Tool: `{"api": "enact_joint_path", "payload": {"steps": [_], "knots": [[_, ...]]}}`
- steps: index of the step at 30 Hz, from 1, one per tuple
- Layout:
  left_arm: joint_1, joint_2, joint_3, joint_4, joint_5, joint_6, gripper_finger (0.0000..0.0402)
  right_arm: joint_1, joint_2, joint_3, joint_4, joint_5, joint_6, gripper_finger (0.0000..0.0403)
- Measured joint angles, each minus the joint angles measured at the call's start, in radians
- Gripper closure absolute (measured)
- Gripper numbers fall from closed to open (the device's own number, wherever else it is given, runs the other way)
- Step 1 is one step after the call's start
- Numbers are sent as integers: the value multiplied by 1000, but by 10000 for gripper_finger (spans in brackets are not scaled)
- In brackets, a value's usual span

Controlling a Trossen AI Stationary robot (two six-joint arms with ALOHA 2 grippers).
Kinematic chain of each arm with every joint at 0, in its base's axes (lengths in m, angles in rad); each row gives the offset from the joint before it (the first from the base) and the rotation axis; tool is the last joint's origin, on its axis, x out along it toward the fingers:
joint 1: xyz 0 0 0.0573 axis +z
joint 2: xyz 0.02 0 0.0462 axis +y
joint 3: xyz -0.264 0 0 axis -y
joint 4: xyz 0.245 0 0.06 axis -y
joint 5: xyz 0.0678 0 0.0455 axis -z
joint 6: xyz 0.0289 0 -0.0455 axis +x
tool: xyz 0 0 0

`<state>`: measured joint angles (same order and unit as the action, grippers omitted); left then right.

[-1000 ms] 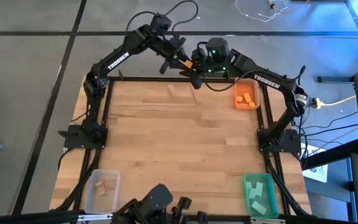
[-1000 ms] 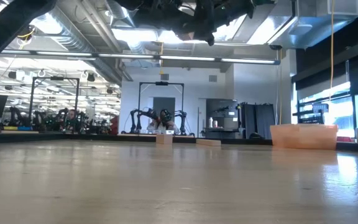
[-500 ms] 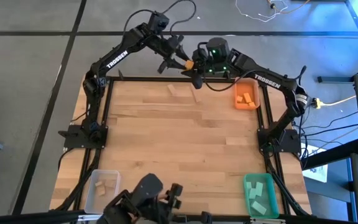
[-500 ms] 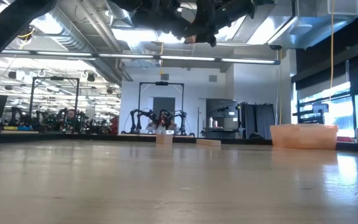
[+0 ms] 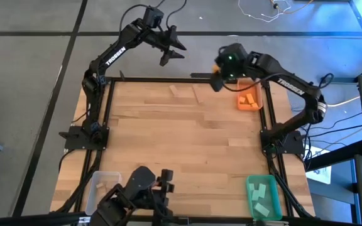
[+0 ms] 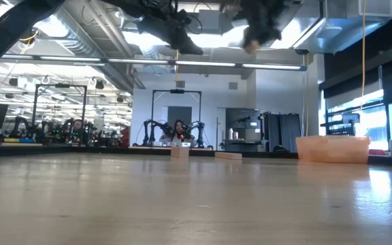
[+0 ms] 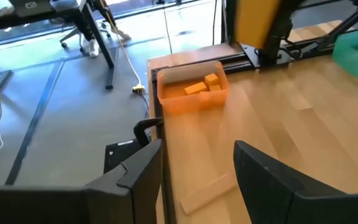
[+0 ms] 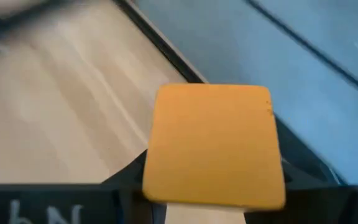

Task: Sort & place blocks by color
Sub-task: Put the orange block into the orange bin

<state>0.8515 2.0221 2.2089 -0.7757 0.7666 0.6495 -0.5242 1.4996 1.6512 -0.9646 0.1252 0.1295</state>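
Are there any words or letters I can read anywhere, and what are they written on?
"TROSSEN" – white letters on the left arm, seen from above.
"TROSSEN" – also on the right arm, seen from above, small but readable.
White marks along the bottom edge of the right wrist view – cut off and blurred, not readable.
No writing shows on the blocks or bins.

Big open lab with a grey floor [image 5: 30, 94] and ceiling strip lights [image 6: 203, 64]. Windows [image 6: 359, 112] on one side, office chairs [image 7: 95, 28] nearby.

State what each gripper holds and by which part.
Right gripper holds an orange block by its lower end. Left gripper is open, holding nothing.
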Motion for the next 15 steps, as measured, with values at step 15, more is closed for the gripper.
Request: {"api": "enact_joint_path", "payload": {"steps": [15], "knots": [[-10, -1, 0, 0, 3, 16, 215, -244, -16, -207, -508, 215, 437, 266]]}}
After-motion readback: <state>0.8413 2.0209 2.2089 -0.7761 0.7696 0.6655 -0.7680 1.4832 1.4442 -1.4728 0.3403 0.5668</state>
